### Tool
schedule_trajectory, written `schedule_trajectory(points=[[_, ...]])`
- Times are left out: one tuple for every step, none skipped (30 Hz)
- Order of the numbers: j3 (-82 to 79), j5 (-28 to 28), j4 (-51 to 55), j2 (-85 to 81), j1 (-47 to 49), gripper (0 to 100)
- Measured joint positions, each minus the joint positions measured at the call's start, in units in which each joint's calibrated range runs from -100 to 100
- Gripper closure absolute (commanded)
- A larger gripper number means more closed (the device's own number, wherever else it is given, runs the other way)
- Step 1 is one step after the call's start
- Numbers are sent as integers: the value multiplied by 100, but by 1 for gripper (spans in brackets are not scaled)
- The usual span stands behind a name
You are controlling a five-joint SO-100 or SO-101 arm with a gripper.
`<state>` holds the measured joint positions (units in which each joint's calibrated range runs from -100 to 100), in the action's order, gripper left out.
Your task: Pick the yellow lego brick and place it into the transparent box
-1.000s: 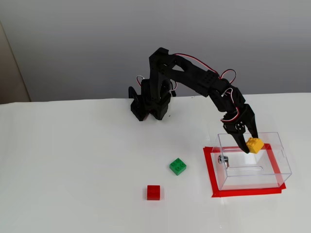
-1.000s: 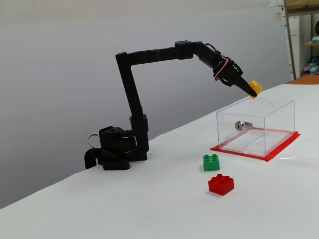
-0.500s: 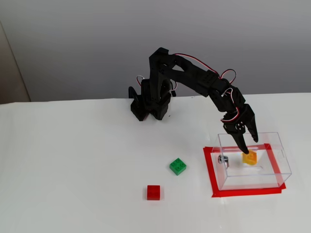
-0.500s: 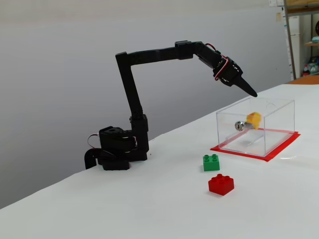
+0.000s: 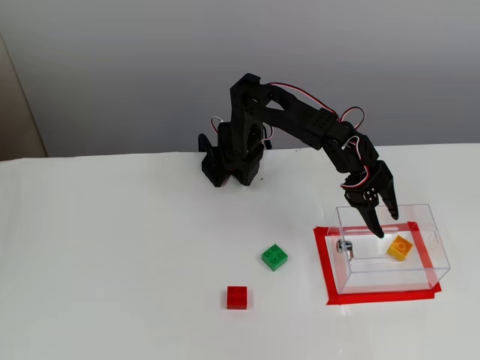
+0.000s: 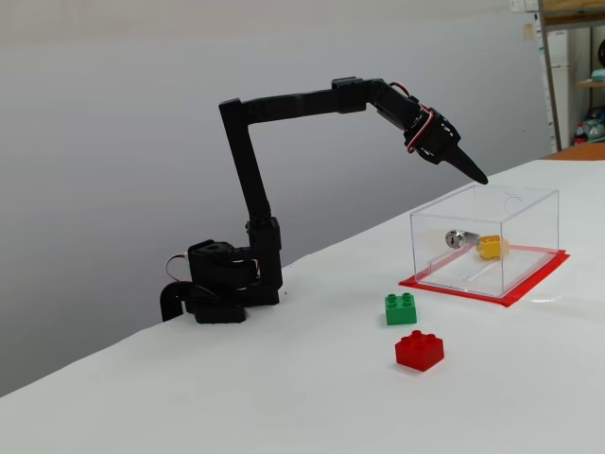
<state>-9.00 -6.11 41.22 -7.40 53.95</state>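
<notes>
The yellow lego brick (image 5: 400,247) (image 6: 490,247) lies on the floor of the transparent box (image 5: 352,281) (image 6: 430,251), apart from the arm. The box is a clear rectangular one with a small metal fitting (image 5: 343,245) (image 6: 455,237) on one wall. It stands on a patch framed in red tape (image 5: 324,266) (image 6: 473,292). My black gripper (image 5: 386,224) (image 6: 475,175) hangs just above the box's open top, fingers pointing down. In a fixed view its two fingers stand apart, open, with nothing between them.
A green brick (image 5: 274,257) (image 6: 401,307) and a red brick (image 5: 237,297) (image 6: 419,350) lie on the white table to the left of the box. The arm's base (image 5: 229,161) (image 6: 219,284) stands at the back of the table.
The gripper opened and let go of the yellow brick, which fell from between the fingers into the box and came to rest on its floor. The arm has stayed in place.
</notes>
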Motion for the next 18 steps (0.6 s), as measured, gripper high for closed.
schedule_trajectory(points=[[0,0,0,0,-11,80],[0,-5,0,0,-64,80],[0,-5,0,0,-96,80],[0,-5,0,-8,-150,80],[0,5,0,-34,-203,80],[0,5,0,-85,-256,80],[0,5,43,-169,-310,80],[-26,5,103,-262,-374,80],[-71,5,189,-372,-449,80],[-141,5,291,-490,-534,80],[-177,5,394,-592,-598,81],[-229,5,488,-693,-673,82],[-282,5,591,-820,-748,85],[-300,5,668,-922,-812,89],[-380,5,754,-1057,-887,93],[-450,5,797,-1192,-962,97],[-512,5,840,-1311,-1036,98],[-565,5,857,-1421,-1111,99]])
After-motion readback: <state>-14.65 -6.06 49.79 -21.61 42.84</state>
